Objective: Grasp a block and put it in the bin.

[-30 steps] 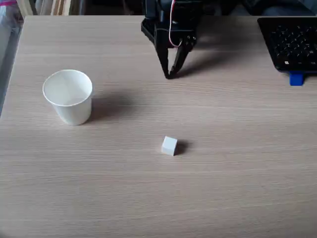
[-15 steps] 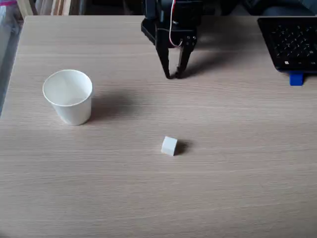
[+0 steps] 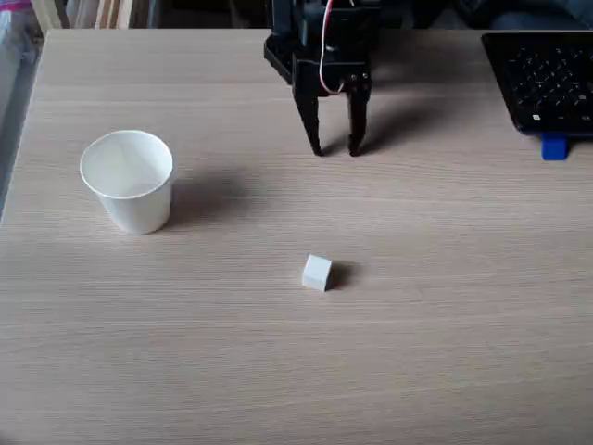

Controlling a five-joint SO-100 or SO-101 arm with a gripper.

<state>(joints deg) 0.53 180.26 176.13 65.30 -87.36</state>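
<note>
Black plastic arm at top centre of fixed view, boxy body cut off by upper frame edge. Black two-finger gripper [image 3: 335, 148]: two slim tapering fingers [image 3: 313, 125], dark tips. Thin red and white cables looped down front of body.

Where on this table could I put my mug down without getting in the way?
The whole near strip of the table below the block is bare, and so is the right side below the keyboard. It is busier at the far edge around the open gripper, and at the left by the cup.
</note>
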